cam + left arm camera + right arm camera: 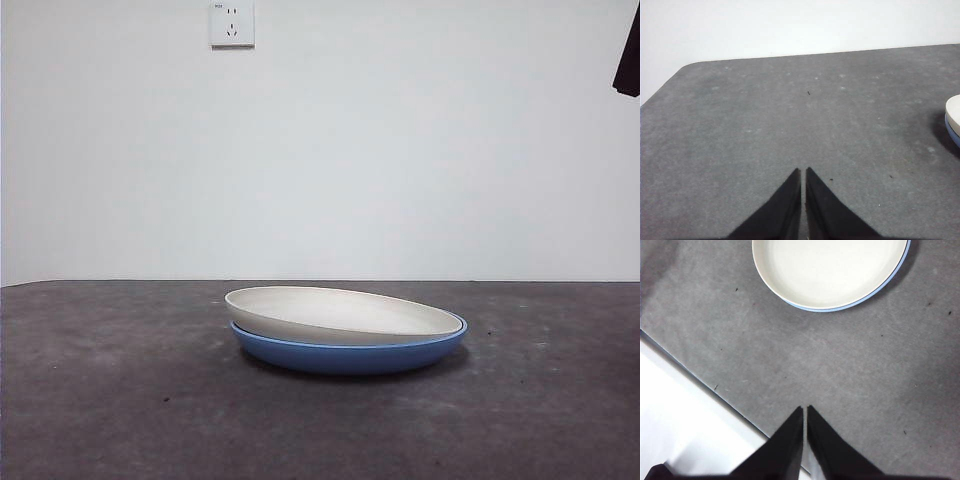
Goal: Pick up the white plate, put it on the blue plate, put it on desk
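The white plate [340, 314] lies tilted inside the blue plate [350, 355] on the desk [120, 400], its left side raised. The right wrist view shows the white plate [830, 267] from above with the blue plate's rim [892, 277] showing along one side. The left wrist view shows only the edge of the white plate [954, 111] and of the blue plate [953, 134]. My left gripper [803, 172] is shut and empty above bare desk. My right gripper [805, 410] is shut and empty, high above the desk near its edge. A black arm tip [629, 60] shows at the front view's top right corner.
A white wall with a socket [232, 24] stands behind the desk. The desk's edge [700, 382] runs close to my right gripper, with pale floor beyond it. The desk's rounded corner [685, 67] lies far from my left gripper.
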Controlling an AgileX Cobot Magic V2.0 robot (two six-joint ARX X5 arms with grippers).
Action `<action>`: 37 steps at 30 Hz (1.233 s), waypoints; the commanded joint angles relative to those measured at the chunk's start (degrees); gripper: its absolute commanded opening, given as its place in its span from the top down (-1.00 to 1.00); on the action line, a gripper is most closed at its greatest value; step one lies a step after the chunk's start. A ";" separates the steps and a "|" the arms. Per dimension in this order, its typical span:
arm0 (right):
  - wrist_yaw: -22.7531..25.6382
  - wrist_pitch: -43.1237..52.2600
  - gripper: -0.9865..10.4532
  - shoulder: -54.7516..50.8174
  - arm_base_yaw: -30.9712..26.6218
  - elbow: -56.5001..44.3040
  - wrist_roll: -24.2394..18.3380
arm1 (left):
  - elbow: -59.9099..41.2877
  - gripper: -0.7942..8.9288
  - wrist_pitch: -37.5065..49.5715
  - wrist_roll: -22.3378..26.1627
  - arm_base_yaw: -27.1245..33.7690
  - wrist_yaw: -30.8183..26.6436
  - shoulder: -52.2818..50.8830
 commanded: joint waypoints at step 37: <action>7.98 49.42 0.81 -44.02 -27.28 -40.52 -0.66 | -1.18 0.80 -0.42 -0.55 0.15 0.17 -0.07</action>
